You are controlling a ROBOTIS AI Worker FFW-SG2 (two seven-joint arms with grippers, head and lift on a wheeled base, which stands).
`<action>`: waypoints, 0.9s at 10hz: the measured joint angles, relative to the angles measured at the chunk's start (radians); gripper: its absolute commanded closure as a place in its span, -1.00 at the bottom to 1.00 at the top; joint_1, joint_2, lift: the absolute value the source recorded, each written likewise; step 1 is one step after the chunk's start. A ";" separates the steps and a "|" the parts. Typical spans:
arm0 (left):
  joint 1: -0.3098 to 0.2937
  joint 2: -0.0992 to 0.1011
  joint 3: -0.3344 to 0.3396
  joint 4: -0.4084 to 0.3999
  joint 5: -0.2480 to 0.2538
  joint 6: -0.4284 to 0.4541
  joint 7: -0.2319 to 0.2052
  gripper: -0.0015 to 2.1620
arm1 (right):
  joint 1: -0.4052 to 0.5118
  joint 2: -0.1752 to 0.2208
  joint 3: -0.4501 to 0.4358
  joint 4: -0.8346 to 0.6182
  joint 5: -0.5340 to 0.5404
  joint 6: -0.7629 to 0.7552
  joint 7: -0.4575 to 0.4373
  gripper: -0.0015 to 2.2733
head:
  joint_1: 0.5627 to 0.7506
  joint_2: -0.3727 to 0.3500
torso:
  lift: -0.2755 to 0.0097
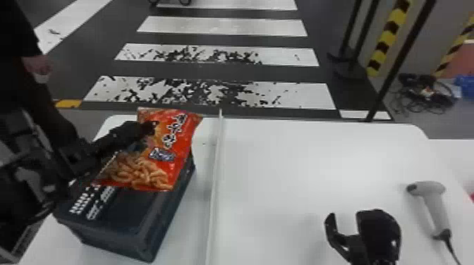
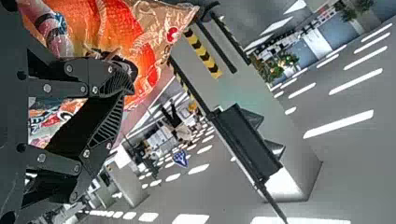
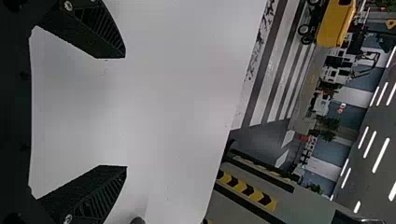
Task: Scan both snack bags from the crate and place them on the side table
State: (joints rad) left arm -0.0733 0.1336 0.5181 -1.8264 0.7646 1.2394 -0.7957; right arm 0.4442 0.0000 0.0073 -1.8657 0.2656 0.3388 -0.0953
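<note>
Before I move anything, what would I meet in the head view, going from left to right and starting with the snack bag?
Snack bag → thin white strip → right gripper, its jaws apart → handheld scanner.

Crosswalk stripes [image 1: 225, 26], hazard tape [image 1: 387, 35] and a yellow vehicle [image 3: 335, 23] suggest an industrial hall.

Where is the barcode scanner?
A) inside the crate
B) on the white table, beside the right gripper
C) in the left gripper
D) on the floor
B: the barcode scanner lies on the white table, to the right of the open right gripper.
</note>
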 measured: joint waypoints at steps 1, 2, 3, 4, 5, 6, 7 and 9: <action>-0.003 -0.035 -0.045 -0.019 0.005 -0.028 0.039 0.97 | 0.002 0.000 -0.002 -0.002 -0.002 -0.002 -0.003 -0.93 | 0.41 -0.17 | 0.24; -0.004 -0.056 -0.108 -0.037 0.013 -0.080 0.088 0.97 | 0.003 0.000 -0.004 -0.003 -0.005 -0.002 -0.003 -0.93 | 0.41 -0.27 | 0.24; -0.004 -0.062 -0.184 -0.048 0.029 -0.151 0.140 0.97 | 0.004 0.000 -0.006 -0.005 -0.010 -0.002 -0.003 -0.93 | 0.41 -0.33 | 0.24; -0.004 -0.062 -0.270 -0.051 0.038 -0.237 0.196 0.97 | 0.005 0.000 -0.008 -0.009 -0.015 -0.002 -0.004 -0.93 | 0.41 -0.42 | 0.24; -0.006 -0.062 -0.358 -0.051 0.034 -0.332 0.247 0.97 | 0.007 0.000 -0.009 -0.017 -0.022 -0.002 -0.004 -0.93 | 0.41 -0.52 | 0.24; -0.011 -0.062 -0.448 -0.044 0.009 -0.432 0.304 0.97 | 0.009 0.000 -0.011 -0.027 -0.029 -0.002 -0.004 -0.93 | 0.41 -0.60 | 0.24; -0.016 -0.063 -0.525 -0.028 -0.015 -0.524 0.346 0.97 | 0.011 0.000 -0.014 -0.034 -0.034 -0.002 -0.005 -0.93 | 0.41 -0.67 | 0.24; -0.028 -0.063 -0.671 0.034 -0.030 -0.708 0.434 0.97 | 0.011 0.000 -0.025 -0.046 -0.050 -0.002 -0.009 -0.93 | 0.41 -0.77 | 0.24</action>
State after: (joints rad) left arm -0.1015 0.0706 -0.1528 -1.7919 0.7349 0.5311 -0.3614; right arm 0.4555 0.0000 -0.0175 -1.9116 0.2158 0.3369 -0.1044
